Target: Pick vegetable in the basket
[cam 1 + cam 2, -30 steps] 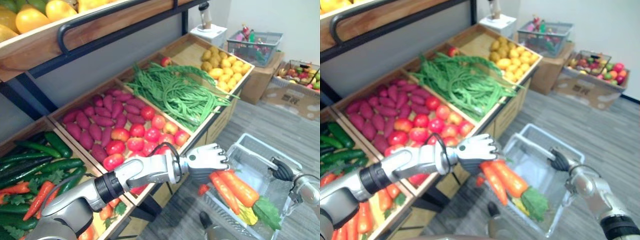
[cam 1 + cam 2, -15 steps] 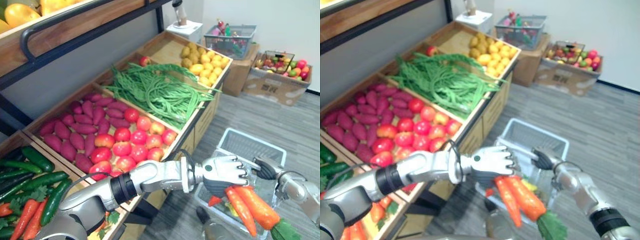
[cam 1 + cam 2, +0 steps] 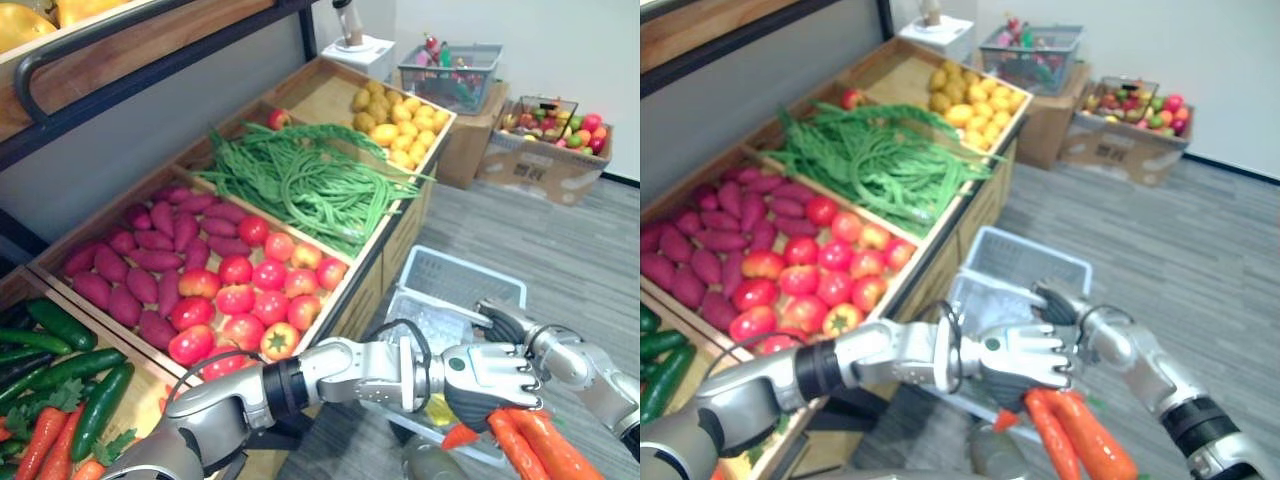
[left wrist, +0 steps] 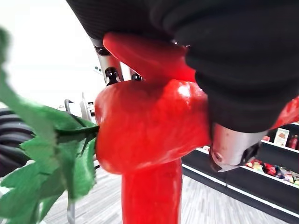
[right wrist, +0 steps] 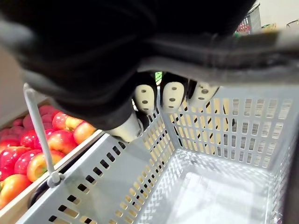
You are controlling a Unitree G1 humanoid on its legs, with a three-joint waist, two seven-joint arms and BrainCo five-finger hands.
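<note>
Veg stand (image 3: 372,262) on left, grey floor (image 3: 560,230) on right. Basket (image 3: 460,285) just beside stand. Left hand (image 3: 490,372) clenched round carrots (image 3: 540,445), at basket's near edge. Right hand (image 3: 508,322) wrapped round basket handle (image 5: 261,42), near right.

Both eye views look down from the head, sharing the shelf (image 3: 400,250) and basket (image 3: 455,280). From very near, one wrist view faces carrots (image 4: 149,135) past the left hand (image 4: 233,70), and the other faces into the basket.
</note>
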